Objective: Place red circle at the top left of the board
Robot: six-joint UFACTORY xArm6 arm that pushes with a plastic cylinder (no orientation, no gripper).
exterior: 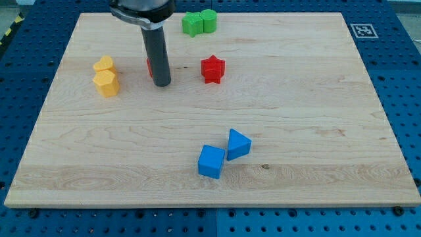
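My tip (162, 84) is a bare rod, no claw, holding nothing. Red circle (150, 66) is mostly hidden behind it, a sliver showing at its left; probably set for pushing toward the view's top left. Wooden board (316, 131) sits on blue pegboard (408, 79).

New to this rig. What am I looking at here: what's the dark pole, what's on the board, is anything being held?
One camera looks down at a wooden board on a blue pegboard table; where it is mounted isn't recorded. The dark pole is the robot arm's rod. It has no gripper, so nothing is held: my tip only pushes blocks. A sliver of the red circle shows at the rod's left edge, mostly hidden behind it. To the view's right is a red star. Two yellow blocks lie to the left, two green blocks at the top, a blue cube and a blue triangular block lower down.
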